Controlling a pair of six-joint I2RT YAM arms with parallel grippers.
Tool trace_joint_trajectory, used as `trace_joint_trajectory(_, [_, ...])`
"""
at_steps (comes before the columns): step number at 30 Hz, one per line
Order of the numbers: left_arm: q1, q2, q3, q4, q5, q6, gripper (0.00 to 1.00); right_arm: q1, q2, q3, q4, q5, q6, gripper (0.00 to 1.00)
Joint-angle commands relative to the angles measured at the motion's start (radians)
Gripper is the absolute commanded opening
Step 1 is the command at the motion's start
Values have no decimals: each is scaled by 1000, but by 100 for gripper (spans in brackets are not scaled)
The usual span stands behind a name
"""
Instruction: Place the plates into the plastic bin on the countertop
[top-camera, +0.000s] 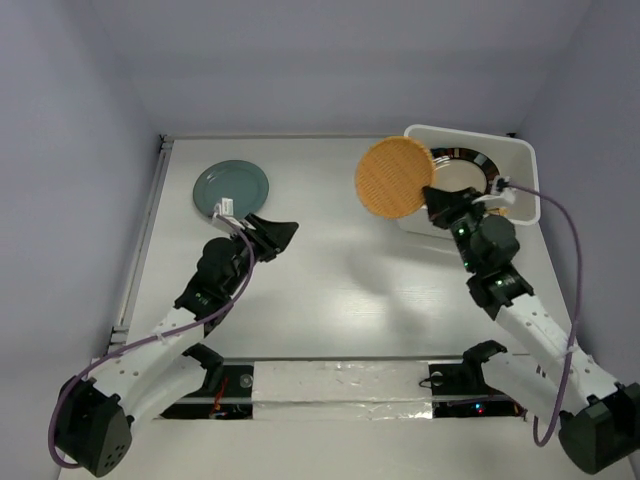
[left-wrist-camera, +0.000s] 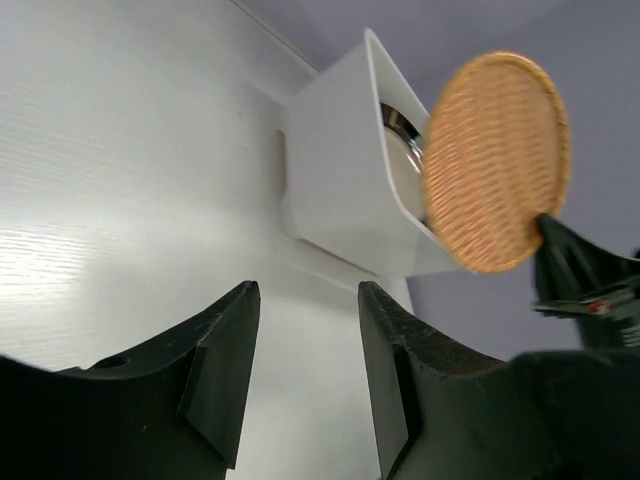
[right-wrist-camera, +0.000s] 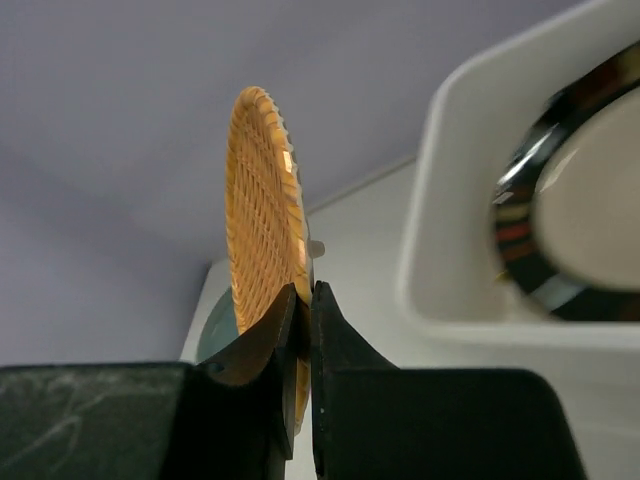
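My right gripper (top-camera: 432, 194) is shut on the rim of an orange woven-look round plate (top-camera: 393, 178), held up on edge in the air just left of the white plastic bin (top-camera: 519, 158). The wrist view shows the plate (right-wrist-camera: 262, 240) edge-on, pinched between the fingers (right-wrist-camera: 335, 340). A dark-rimmed cream plate (top-camera: 462, 170) lies inside the bin (right-wrist-camera: 440, 190). A teal round plate (top-camera: 232, 188) lies flat on the countertop (top-camera: 340, 280) at the far left. My left gripper (top-camera: 283, 232) is open and empty just right of the teal plate, pointing toward the bin (left-wrist-camera: 340, 180).
Pale lilac walls (top-camera: 60, 150) close in the countertop on the left, back and right. A taped strip (top-camera: 340, 380) runs along the near edge between the arm bases. A cable (top-camera: 570, 260) loops off the right arm.
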Motion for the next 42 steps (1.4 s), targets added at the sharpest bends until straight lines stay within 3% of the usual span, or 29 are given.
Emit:
trace_joint_trajectory(1, [20,-8,39,-26,-123,82,41,-154,-36,115,-76,111,-81,0])
trace_joint_trajectory(4, [46,11,42,-48,-143,109,42,-280,42,175,-89,121,-116,0])
trace_joint_trajectory(9, [173,43,63,-124,-166,146,42,-446,243,273,-101,6,-95,0])
trace_joint_trajectory(17, [354,116,5,-65,-167,97,42,-492,421,332,-96,-13,-53,1])
trace_joint_trajectory(20, [429,196,11,-29,-129,76,42,-502,427,306,-81,-24,-35,23])
trace_joint_trajectory(24, [520,296,-6,18,-104,45,44,-502,370,248,-73,9,-10,62])
trace_joint_trajectory(27, [563,375,-4,60,-75,10,45,-502,307,194,-67,6,-3,76])
trace_joint_trajectory(35, [637,589,38,164,-34,-100,47,-502,25,63,-41,-169,13,77])
trace_joint_trajectory(42, [637,747,117,215,27,-160,46,-492,-88,-41,23,-340,66,76])
